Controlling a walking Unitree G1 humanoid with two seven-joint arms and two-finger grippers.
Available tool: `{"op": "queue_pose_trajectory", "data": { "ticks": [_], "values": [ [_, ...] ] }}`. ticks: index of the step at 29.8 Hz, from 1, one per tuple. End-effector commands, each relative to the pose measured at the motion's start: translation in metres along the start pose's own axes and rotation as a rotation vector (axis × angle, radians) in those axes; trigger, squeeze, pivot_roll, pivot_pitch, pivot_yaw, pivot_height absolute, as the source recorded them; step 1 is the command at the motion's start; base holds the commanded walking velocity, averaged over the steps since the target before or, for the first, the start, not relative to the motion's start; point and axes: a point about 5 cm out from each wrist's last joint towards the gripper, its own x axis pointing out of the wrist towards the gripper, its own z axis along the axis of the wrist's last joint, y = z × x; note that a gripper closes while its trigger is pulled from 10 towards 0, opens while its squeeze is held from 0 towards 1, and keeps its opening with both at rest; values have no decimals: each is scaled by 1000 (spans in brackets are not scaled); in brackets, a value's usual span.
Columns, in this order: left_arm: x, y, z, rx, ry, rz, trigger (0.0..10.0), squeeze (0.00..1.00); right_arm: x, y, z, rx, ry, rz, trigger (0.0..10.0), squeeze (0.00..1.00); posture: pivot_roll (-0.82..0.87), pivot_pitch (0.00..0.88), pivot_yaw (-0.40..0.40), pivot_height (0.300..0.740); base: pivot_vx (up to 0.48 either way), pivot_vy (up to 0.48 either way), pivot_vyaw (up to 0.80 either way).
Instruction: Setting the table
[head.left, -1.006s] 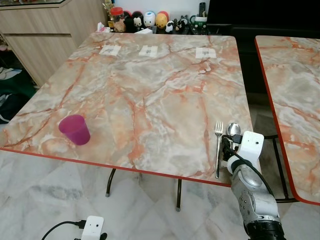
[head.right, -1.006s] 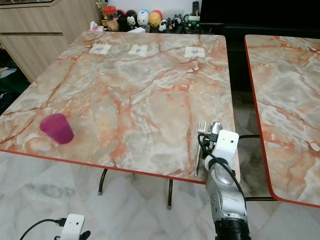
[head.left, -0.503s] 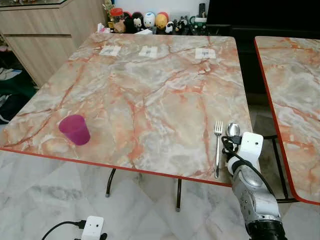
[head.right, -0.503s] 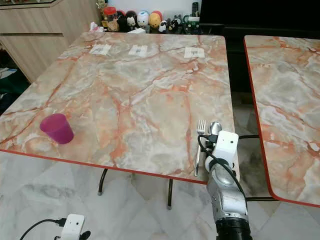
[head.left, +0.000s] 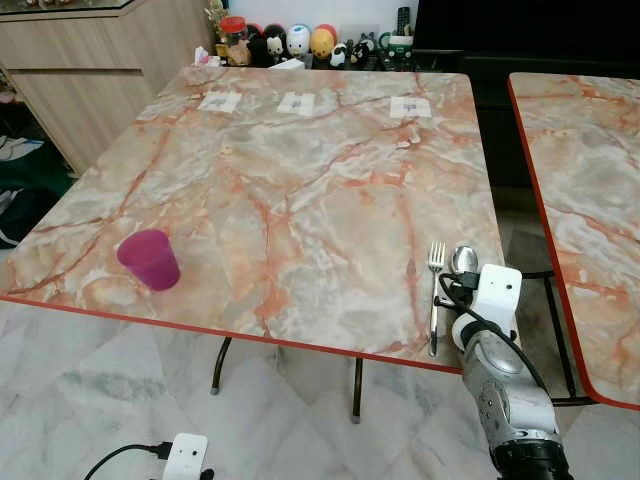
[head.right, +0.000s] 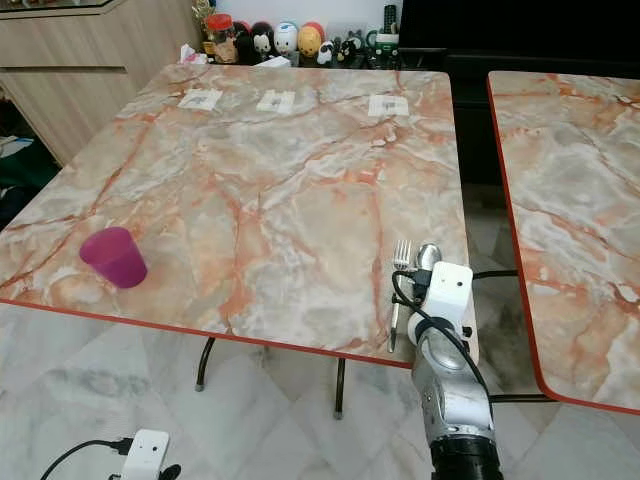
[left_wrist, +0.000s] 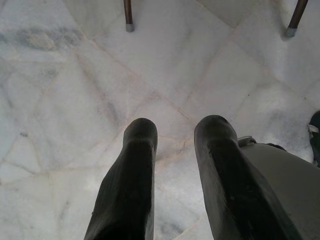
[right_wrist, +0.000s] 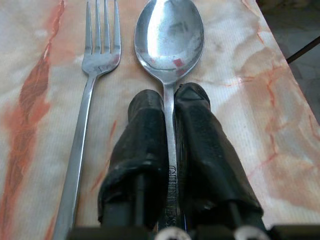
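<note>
A silver spoon (right_wrist: 169, 37) lies on the marble table (head.left: 300, 170) near its front right corner, with a fork (right_wrist: 85, 100) just beside it on the left. My right gripper (right_wrist: 170, 100) is down on the table, shut on the spoon's handle, one finger pressed to each side. From the head, the spoon's bowl (head.left: 465, 260) and the fork (head.left: 435, 290) show ahead of the white wrist block. A purple cup (head.left: 149, 258) stands upright near the front left edge. My left gripper (left_wrist: 175, 132) hangs open above the floor.
A second marble table (head.left: 590, 180) stands to the right across a narrow gap. Three paper cards (head.left: 297, 101) lie near the far edge, with small toy figures (head.left: 295, 40) behind them. A wooden cabinet (head.left: 80, 60) is at the far left. Table legs stand on the tiled floor.
My right wrist has shifted very slightly left; the spoon and fork lie where they were. The cup has not moved.
</note>
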Motion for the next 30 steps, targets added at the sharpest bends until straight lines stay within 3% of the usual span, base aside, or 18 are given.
{"op": "queue_pose_trajectory", "data": {
  "ticks": [1,9,10,11,12,13,16,25,30],
  "values": [
    [-3,2,-12,-9,47,2,10000,0,0,1,-12,-1,56,-3,0,0,-106,97,45,740,0,0,0],
    [-3,2,-13,-5,52,0,10000,0,-1,-3,-9,11,18,-42,0,0,-108,96,46,740,0,0,0],
    [-3,2,-13,-5,52,1,10000,0,-2,-3,-6,20,-8,-44,4235,0,-109,96,48,740,0,0,0],
    [-3,2,-13,-5,53,1,10000,0,-2,-3,-3,28,-37,-44,4235,0,-110,97,47,740,0,0,0],
    [-4,2,-13,-4,55,0,10000,0,-4,-3,2,25,-76,-45,7725,0,-110,98,45,740,0,0,0],
    [-4,2,-14,-3,57,0,10000,0,-6,-4,10,12,-149,-43,10000,0,-109,95,44,740,0,0,0],
    [-4,2,-15,-7,59,2,10000,0,-14,-3,28,-18,-288,-51,10000,0,-110,93,44,740,0,0,0],
    [-3,3,-13,-3,54,9,10000,0,-25,-1,36,-59,-397,-17,10000,0,-114,93,46,740,0,0,0],
    [-3,1,-12,21,51,5,10000,0,-35,18,47,-225,-512,161,10000,0,-121,94,47,740,0,0,0]
  ]
}}
